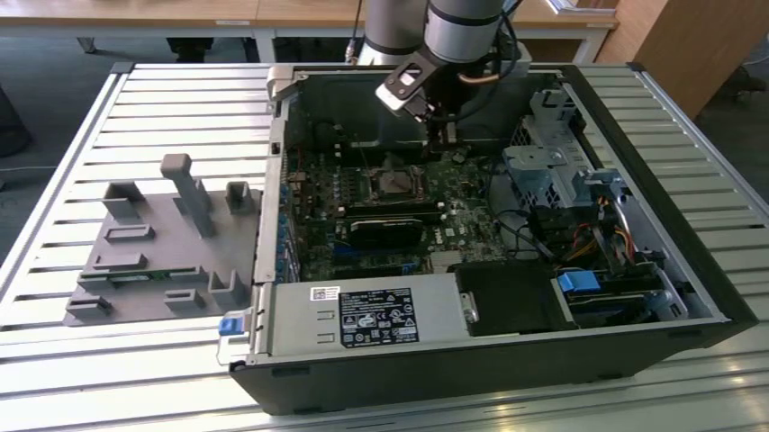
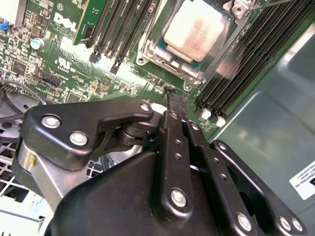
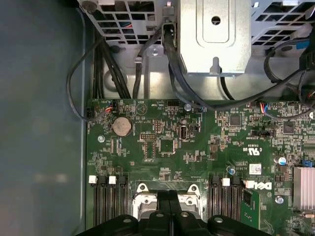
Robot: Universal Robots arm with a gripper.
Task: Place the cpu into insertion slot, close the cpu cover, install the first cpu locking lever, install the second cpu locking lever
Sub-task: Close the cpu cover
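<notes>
Gripper (image 2: 176,100) fingers are pressed together with nothing visible between them. The tips sit just beside one corner of the insertion slot (image 2: 169,50), over the green motherboard (image 2: 123,78). Whether the tips touch the board cannot be told.

The cpu (image 2: 197,27) lies flat in the insertion slot, pale metal top facing up. The cpu cover (image 2: 221,49) is still raised, not yet closed over the chip.

Black memory slots (image 2: 243,66) run along both sides of the socket. In the first wrist view the closed fingers cross in front of the socket frame, and a round coin cell (image 3: 122,127) sits on the board beyond them. Black cables (image 3: 106,73) pass from the board edge up toward a perforated metal drive cage (image 3: 214,37).

In the exterior view the arm reaches down into the open computer case (image 1: 481,378), fingertips just to the exterior view's right of the socket. A power supply box (image 1: 360,315) with a black label occupies the near end of the case. The case lies on a slatted table (image 1: 121,378). A grey fixture (image 1: 144,261) rests on the table at the exterior view's left, beside the case.
</notes>
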